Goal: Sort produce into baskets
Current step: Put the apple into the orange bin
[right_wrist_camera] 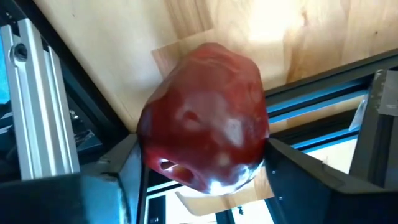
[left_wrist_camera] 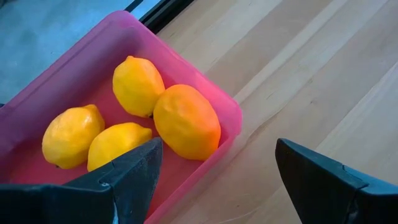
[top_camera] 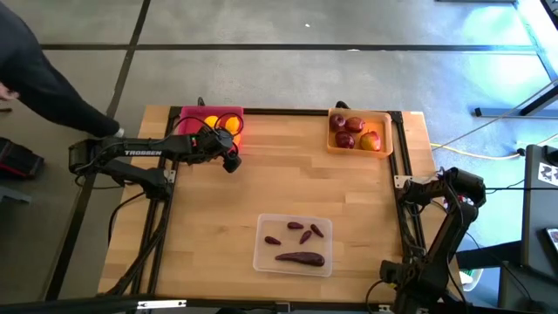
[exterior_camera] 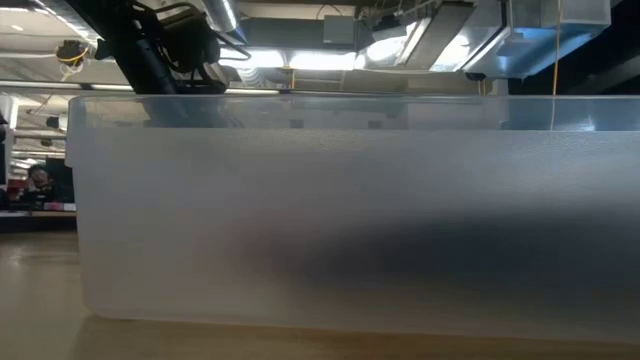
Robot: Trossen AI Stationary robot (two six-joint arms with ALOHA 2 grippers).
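At about ten o'clock on the desk (top_camera: 288, 187), the left tool (top_camera: 228, 157) hangs wide open and empty over the near edge of the pink basket (left_wrist_camera: 93, 56), which holds three lemons (left_wrist_camera: 185, 121) and a larger orange fruit; rigid, waxy, best pinched across the middle. "TROSSEN" reads on its arm. At six o'clock the clear basket (top_camera: 266, 253) holds the purple pods (top_camera: 301, 258). At one o'clock, the orange basket (top_camera: 387, 131) holds red fruits. At four o'clock, over the desk's near right corner, the right tool (right_wrist_camera: 205, 162) clamps a red fruit (right_wrist_camera: 205, 118): smooth, glossy, probably slippery.
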